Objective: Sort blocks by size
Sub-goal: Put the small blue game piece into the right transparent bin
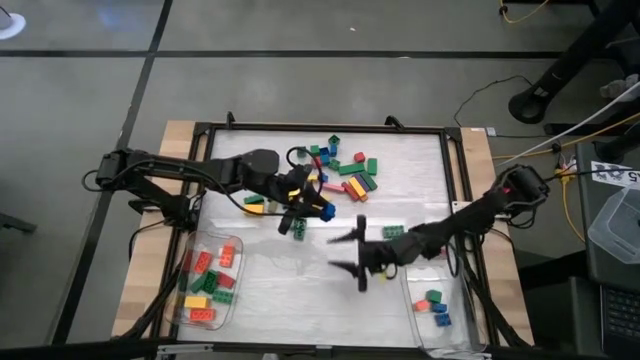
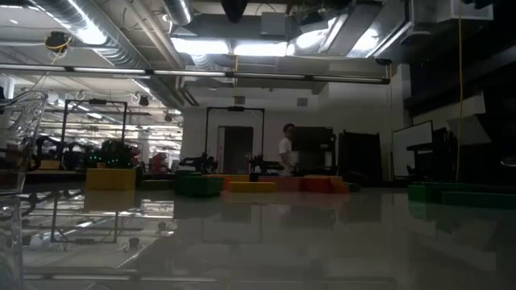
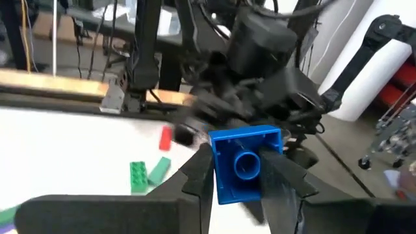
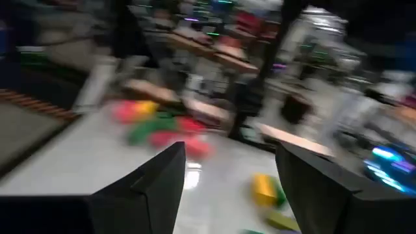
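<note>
My left hand (image 3: pixel 239 185) is clamped on a short blue block (image 3: pixel 246 161) over mid-tabletop; the small-block tub (image 1: pixel 440 305) lies front-right, nearer my right hand (image 1: pixel 358 256), which is wide, empty.

A glossy white worktop (image 1: pixel 300 280) in a black frame rests on a pale wooden table (image 1: pixel 135 290), which stands on a grey floor (image 1: pixel 300 80) crossed by dark seams. Beyond the worktop's far edge, the low view shows a dim hall: bright ceiling light panels (image 2: pixel 234 47), silver ventilation ducts (image 2: pixel 97 36), a dark doorway (image 2: pixel 235 145), and a person in a white shirt (image 2: pixel 285 151).
</note>
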Controlling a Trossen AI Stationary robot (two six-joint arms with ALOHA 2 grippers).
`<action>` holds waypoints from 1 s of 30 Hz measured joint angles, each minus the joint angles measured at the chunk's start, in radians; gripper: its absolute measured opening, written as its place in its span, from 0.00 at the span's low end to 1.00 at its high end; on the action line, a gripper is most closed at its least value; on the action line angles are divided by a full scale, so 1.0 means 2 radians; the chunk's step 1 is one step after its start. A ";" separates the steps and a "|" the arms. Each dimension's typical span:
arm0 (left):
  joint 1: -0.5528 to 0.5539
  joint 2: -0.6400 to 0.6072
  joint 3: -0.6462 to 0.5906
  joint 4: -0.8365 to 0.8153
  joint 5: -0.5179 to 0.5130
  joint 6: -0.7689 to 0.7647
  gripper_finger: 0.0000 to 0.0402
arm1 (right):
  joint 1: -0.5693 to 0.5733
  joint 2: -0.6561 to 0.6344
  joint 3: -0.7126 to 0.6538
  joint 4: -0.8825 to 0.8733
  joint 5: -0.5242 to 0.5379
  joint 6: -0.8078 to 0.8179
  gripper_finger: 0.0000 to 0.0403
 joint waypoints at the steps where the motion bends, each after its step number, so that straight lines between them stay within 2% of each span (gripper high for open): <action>1: -0.001 0.000 0.000 -0.004 0.000 -0.004 0.21 | -0.006 0.000 0.000 0.001 0.012 -0.001 0.59; 4: -0.005 0.000 0.000 -0.019 0.000 -0.017 0.21 | -0.013 0.000 0.000 0.003 0.036 -0.009 0.59; 10: -0.008 0.000 0.000 -0.058 0.000 -0.058 0.21 | -0.004 0.000 0.000 0.012 0.038 -0.058 0.59; 15: -0.010 0.000 0.000 -0.099 -0.001 -0.107 0.21 | 0.002 0.000 0.000 0.022 0.074 -0.090 0.59; 20: -0.021 0.000 0.000 -0.083 -0.031 -0.092 0.21 | 0.002 0.001 0.000 0.039 0.069 -0.104 0.59; 25: -0.037 0.000 0.000 -0.060 -0.039 -0.082 0.21 | 0.002 0.003 0.000 0.089 0.084 -0.129 0.59; 30: -0.050 -0.001 0.000 -0.038 -0.054 -0.071 0.21 | 0.003 0.003 0.000 0.120 0.074 -0.155 0.59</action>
